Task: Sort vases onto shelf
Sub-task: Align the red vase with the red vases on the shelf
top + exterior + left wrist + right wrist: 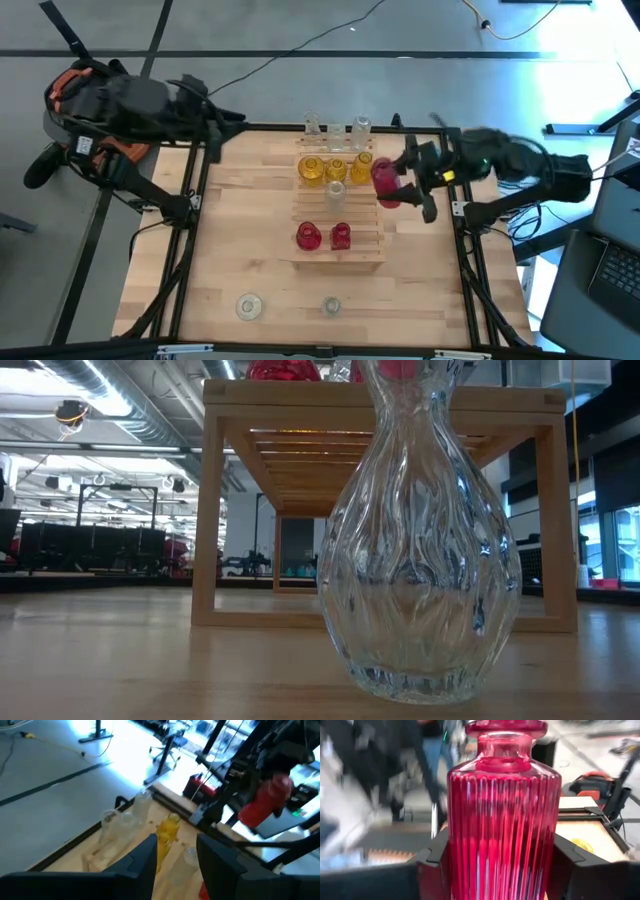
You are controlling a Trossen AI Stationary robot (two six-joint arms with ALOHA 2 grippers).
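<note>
from the high view, the shelf (340, 215) sits a little beyond the middle of the counter (230, 240), with three clear vases (335, 130) lined along its far edge, yellow vases (335, 168) in a row just behind them toward the near side, one more clear vase (337, 193) at the centre, and two red vases (325, 237) side by side toward six o'clock. two other clear vases (290, 306) stand on the bare counter near its front edge. the right pincer (405, 180) hangs at the shelf's three o'clock side, clamped on a red vase (386, 183). the left pincer (215, 125) is pulled back to the counter's ten o'clock corner, well apart from everything. in the low view, a ribbed clear vase (420, 560) fills the foreground, the shelf (380, 400) rising behind it with red glass showing on top. in the left wrist view, the left pincer (176, 857) has its fingers parted with nothing between them, a yellow vase (167, 832) and clear vases beyond. in the right wrist view, the right pincer (502, 865) has its fingers pressed on both sides of the ribbed red vase (502, 825), held upright.
</note>
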